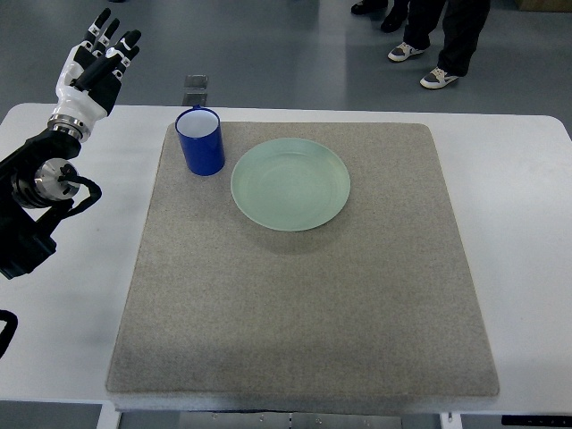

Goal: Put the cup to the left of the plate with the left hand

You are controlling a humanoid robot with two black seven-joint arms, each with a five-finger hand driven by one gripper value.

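Note:
A blue cup (200,141) with a white inside stands upright on the grey mat, just left of the pale green plate (290,183) and close to its rim. My left hand (100,59) is raised at the far left, beyond the table's back edge, well left of the cup. Its fingers are spread and hold nothing. The left arm runs down the picture's left edge. No right arm shows.
The grey felt mat (295,313) covers most of the white table (527,223). A small dark metallic object (197,86) lies past the table's back edge behind the cup. A person's legs and shoes (429,54) stand on the floor at the back right.

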